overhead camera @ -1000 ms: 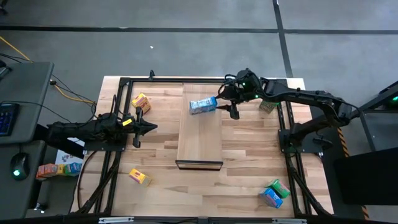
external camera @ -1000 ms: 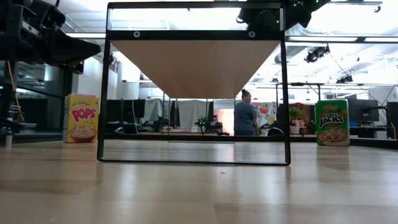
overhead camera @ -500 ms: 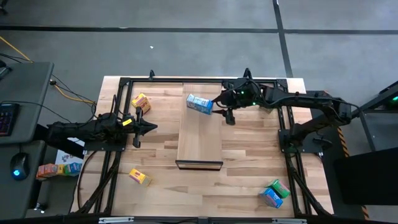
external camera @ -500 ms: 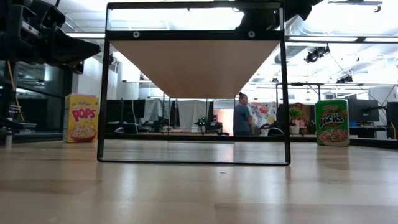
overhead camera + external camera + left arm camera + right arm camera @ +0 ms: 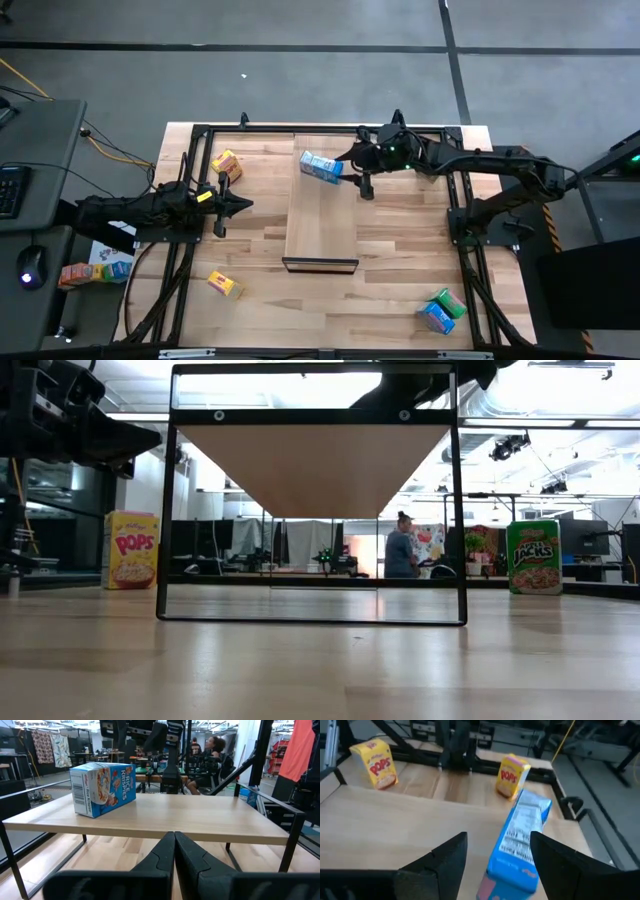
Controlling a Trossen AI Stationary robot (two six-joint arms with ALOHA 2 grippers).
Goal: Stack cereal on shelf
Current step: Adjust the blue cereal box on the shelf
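Blue cereal box (image 5: 321, 167) lying on its side on the shelf (image 5: 322, 225), upper centre of frame. Right gripper (image 5: 352, 176) just beside it, fingers spread. Left gripper (image 5: 232, 205) parked mid-left, fingers pressed together.

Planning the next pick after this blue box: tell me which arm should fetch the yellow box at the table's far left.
Left. The left gripper, shut and idle, sits just beside the yellow Pops box. The right gripper is open next to the blue Rice Krispies box lying on its side on the shelf, farther away.
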